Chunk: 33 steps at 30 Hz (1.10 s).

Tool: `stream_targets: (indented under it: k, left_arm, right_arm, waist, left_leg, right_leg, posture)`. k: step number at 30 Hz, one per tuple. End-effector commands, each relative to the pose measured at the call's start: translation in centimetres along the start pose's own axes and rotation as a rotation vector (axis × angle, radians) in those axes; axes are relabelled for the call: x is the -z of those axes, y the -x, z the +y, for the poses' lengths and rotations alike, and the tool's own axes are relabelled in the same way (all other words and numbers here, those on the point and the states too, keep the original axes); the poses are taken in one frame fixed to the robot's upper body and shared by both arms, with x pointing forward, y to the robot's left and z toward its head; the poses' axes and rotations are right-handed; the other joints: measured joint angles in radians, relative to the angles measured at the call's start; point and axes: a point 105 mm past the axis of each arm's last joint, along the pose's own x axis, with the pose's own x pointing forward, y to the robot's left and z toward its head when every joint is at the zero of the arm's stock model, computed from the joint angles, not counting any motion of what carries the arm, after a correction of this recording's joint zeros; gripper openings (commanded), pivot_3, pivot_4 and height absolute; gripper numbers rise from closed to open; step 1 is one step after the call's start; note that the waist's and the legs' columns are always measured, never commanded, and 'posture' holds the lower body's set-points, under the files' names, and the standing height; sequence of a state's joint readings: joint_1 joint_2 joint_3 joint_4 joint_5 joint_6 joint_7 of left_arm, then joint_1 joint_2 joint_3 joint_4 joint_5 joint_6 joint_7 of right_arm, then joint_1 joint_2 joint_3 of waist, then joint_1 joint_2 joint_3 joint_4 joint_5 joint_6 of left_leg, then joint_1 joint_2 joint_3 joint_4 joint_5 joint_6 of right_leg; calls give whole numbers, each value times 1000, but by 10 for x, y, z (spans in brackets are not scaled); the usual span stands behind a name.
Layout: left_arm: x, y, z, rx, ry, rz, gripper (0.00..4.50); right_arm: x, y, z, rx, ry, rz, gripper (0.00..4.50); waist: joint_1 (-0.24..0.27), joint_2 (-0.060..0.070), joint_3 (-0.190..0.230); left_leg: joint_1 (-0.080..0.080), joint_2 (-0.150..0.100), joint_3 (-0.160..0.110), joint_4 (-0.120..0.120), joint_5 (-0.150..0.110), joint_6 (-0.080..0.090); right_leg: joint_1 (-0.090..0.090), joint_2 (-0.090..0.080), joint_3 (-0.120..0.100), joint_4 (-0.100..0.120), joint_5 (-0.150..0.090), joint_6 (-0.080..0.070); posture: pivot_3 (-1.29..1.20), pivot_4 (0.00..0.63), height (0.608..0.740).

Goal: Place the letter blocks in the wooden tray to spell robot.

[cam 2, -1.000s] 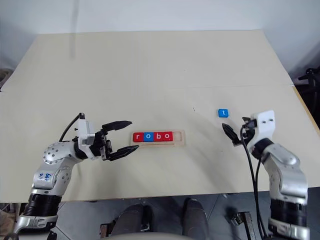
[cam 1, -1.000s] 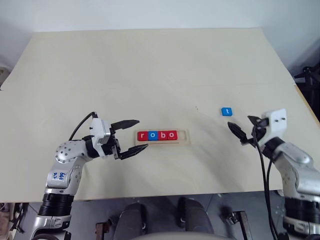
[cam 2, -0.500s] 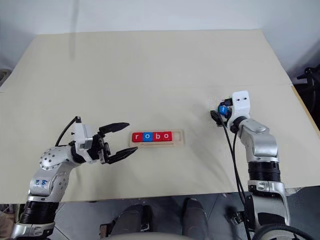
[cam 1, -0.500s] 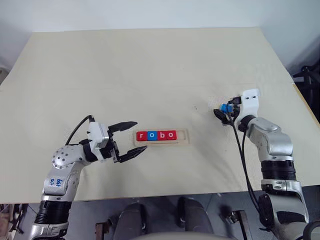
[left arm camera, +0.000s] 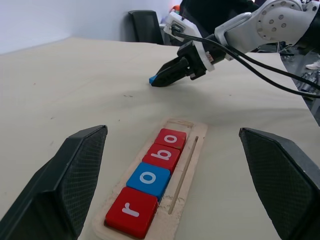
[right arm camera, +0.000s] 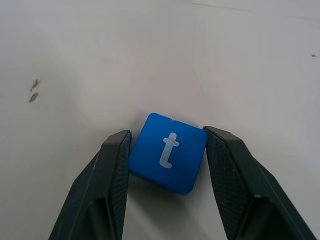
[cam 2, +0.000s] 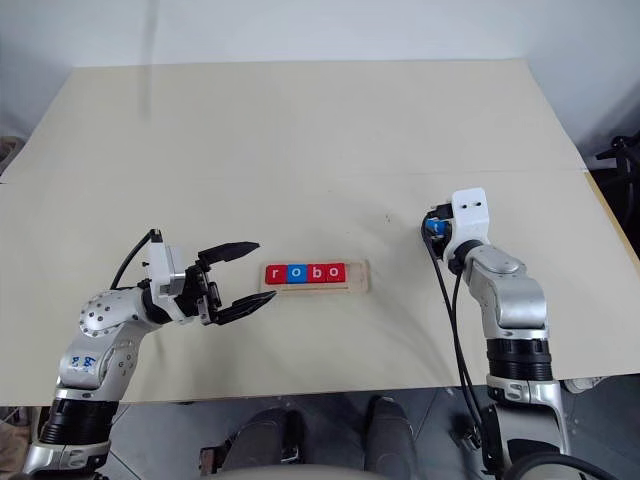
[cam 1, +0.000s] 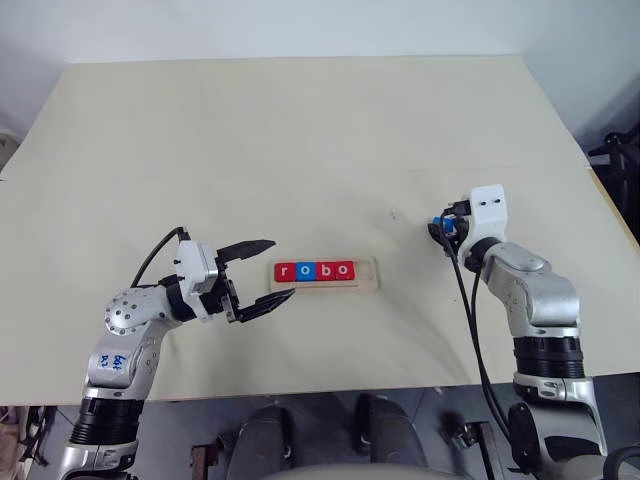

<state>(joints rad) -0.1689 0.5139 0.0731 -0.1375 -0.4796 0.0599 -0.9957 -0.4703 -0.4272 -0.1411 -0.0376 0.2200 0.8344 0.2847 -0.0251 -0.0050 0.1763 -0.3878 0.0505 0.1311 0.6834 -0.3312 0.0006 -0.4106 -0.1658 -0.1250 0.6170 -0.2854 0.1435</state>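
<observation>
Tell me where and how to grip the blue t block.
Take the blue t block by its two opposite side edges, coming in low from the robot's own side. It lies flat on the table, letter up, so only its thin sides offer flat faces. The right gripper already has a finger against each side, which looks like a sound hold.

Tray is pale wood; its blocks run red, blue, red, red. The t block is blue, letters white.
</observation>
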Motion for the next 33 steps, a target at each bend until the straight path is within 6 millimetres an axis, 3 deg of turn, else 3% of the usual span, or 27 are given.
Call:
stream_targets:
  k: [1,7,11,13,19,24,29,33]
  left_arm:
    - [-3,0,1,21,-10,-12,4500]
    - [0,0,2,42,5,-7,4500]
    - [2,0,1,52,15,-5,4500]
    - [3,0,0,57,18,-5,4500]
    - [2,2,-1,56,18,1,4500]
    - [0,5,-3,61,15,5,4500]
    - [-5,6,-9,129,8,14,4500]
    - [-9,6,-14,171,3,23,4500]
  right_arm:
    - [-9,21,4,-32,-5,-15,1882]
    - [17,64,44,-149,-41,59,1882]
    - [27,73,56,-151,-99,65,1882]
    - [30,73,58,-157,-123,66,2599]
    - [5,73,55,-299,-5,-20,4477]
    - [-5,85,52,-607,285,-54,4477]
    - [15,92,29,-855,531,19,4477]
    - [20,79,12,-915,595,56,4477]
  waist:
    - [0,0,0]
    - [1,0,0]
    - [-1,0,0]
    - [-1,0,0]
    - [0,0,0]
    - [0,0,0]
    - [0,-1,1]
    - [-1,-2,1]
  left_leg:
    - [0,0,0,0,0,0]
    - [-1,0,-1,-1,0,0]
    - [-1,0,-1,-1,0,0]
    - [-1,0,-1,-1,0,0]
    - [-1,0,-1,-1,0,1]
    - [-1,0,-1,-1,-1,1]
    - [-1,-1,-1,-1,-1,1]
    - [0,-1,-1,-1,-1,1]
  right_leg:
    - [0,0,0,0,0,0]
    - [-1,0,-1,-1,0,0]
    - [-1,0,-1,-1,0,0]
    - [-1,0,-1,-1,0,0]
    - [-1,0,0,-1,0,0]
    - [0,0,-1,-3,0,0]
    - [1,0,-2,-5,0,1]
    - [2,0,-1,-5,1,1]
  posture:
    - [0,150,740]
    - [0,150,740]
    - [0,150,740]
    - [0,150,740]
    - [0,150,740]
    - [0,150,740]
    - [0,150,740]
    - [0,150,740]
